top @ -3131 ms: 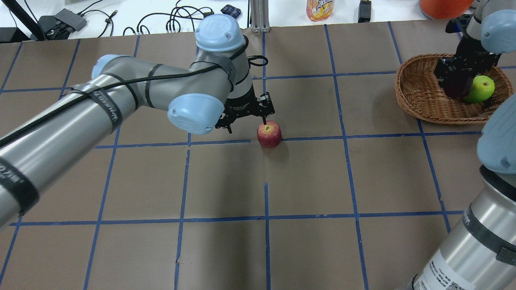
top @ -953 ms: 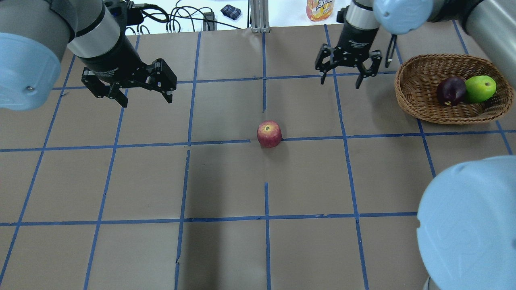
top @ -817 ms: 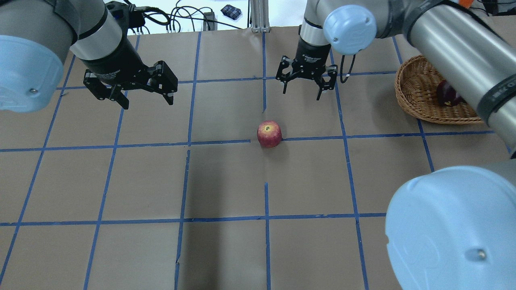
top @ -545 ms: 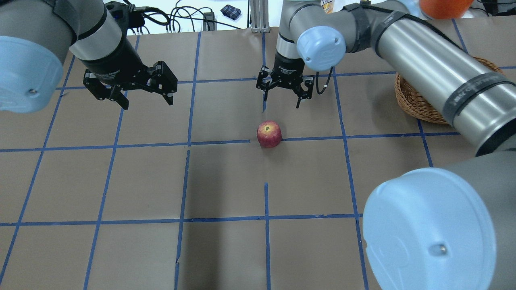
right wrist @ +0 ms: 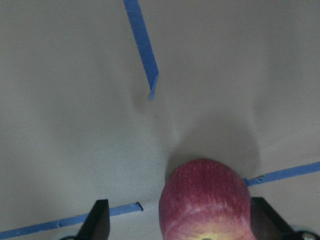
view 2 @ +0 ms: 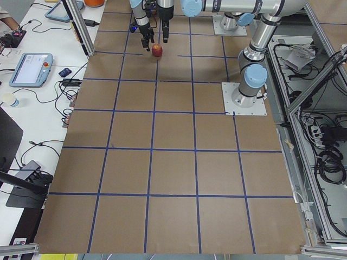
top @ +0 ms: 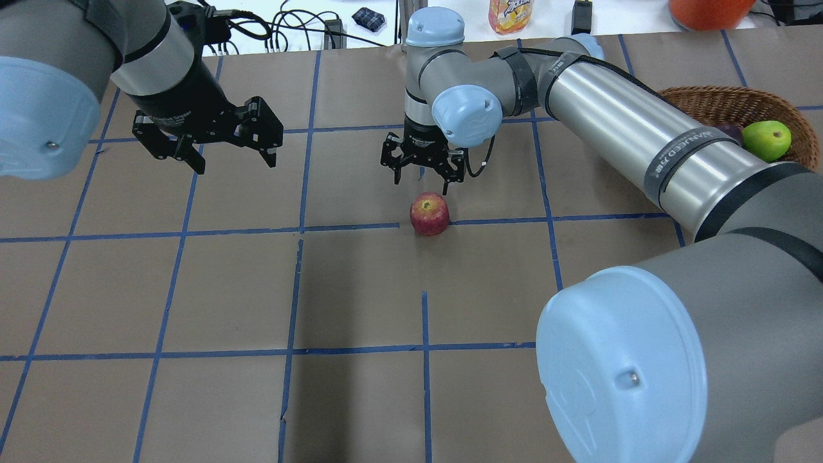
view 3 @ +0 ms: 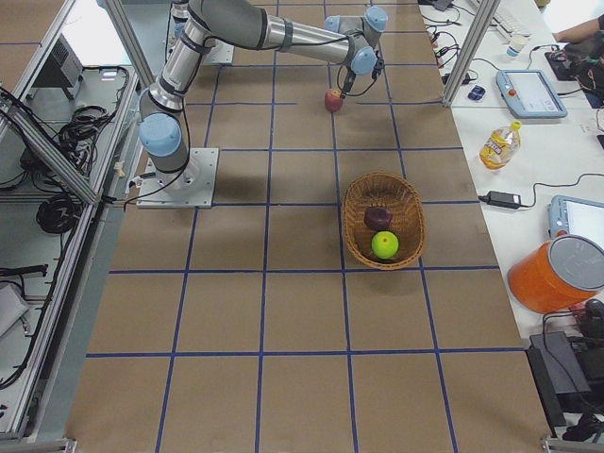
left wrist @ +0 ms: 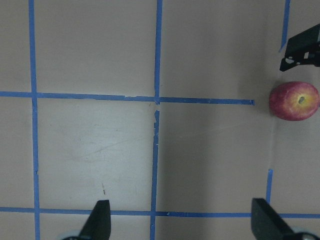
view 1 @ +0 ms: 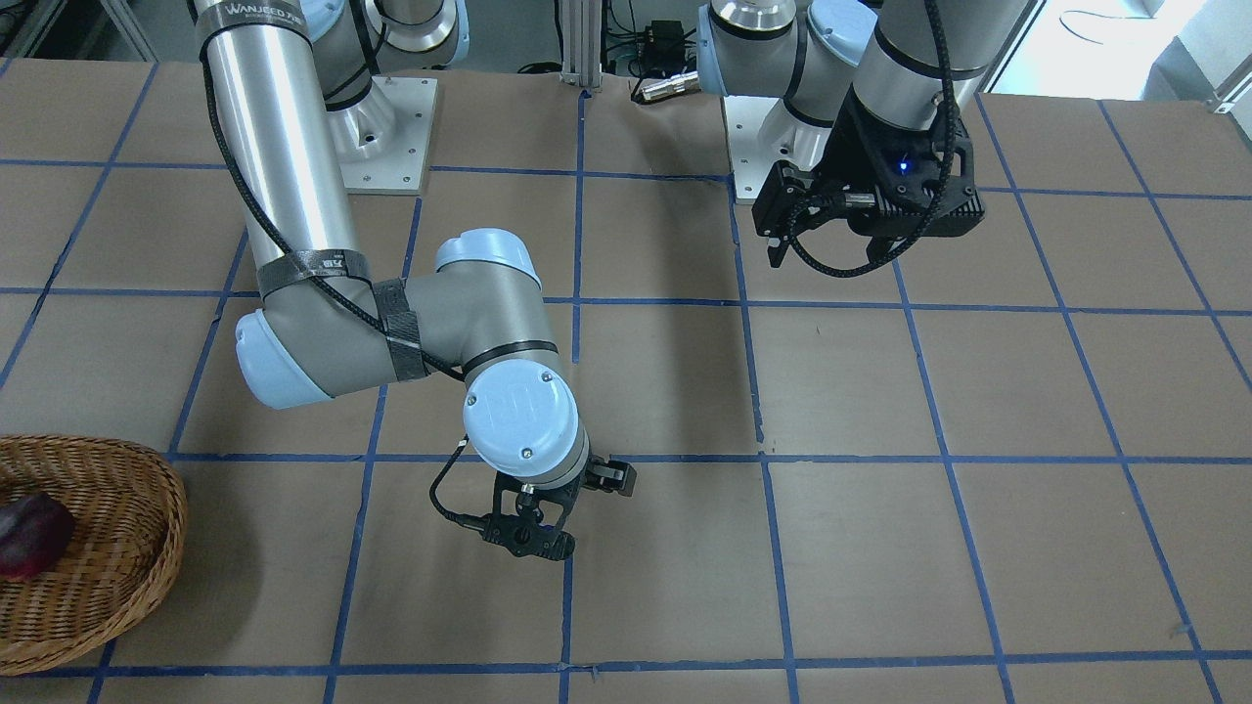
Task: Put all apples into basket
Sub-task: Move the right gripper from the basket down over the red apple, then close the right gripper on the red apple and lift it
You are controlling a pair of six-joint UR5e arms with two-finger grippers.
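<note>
Wicker shows at the lower left of the front-facing view: the basket [view 1: 147,548], cut off by the frame, holds the maroon apple [view 1: 29,536], while the right gripper [view 1: 533,536] hangs low and its wrist hides the fruit beneath it

Overhead, the red apple [top: 429,214] sits on the brown paper [top: 360,289] at mid-table; the right gripper's jaws are spread wide just above it, gripping nothing. The left gripper [top: 235,164] hovers well aside, also spread and empty. The green apple [top: 766,141] lies in the basket; the right arm [top: 630,138] nearly covers the maroon one

From the right side, both apples show plainly in the basket, so two look done and one is left

The left wrist view shows the red apple near its right edge

The right wrist view shows it between the parted fingers [right wrist: 100,220], untouched, its bottom cropped
</note>
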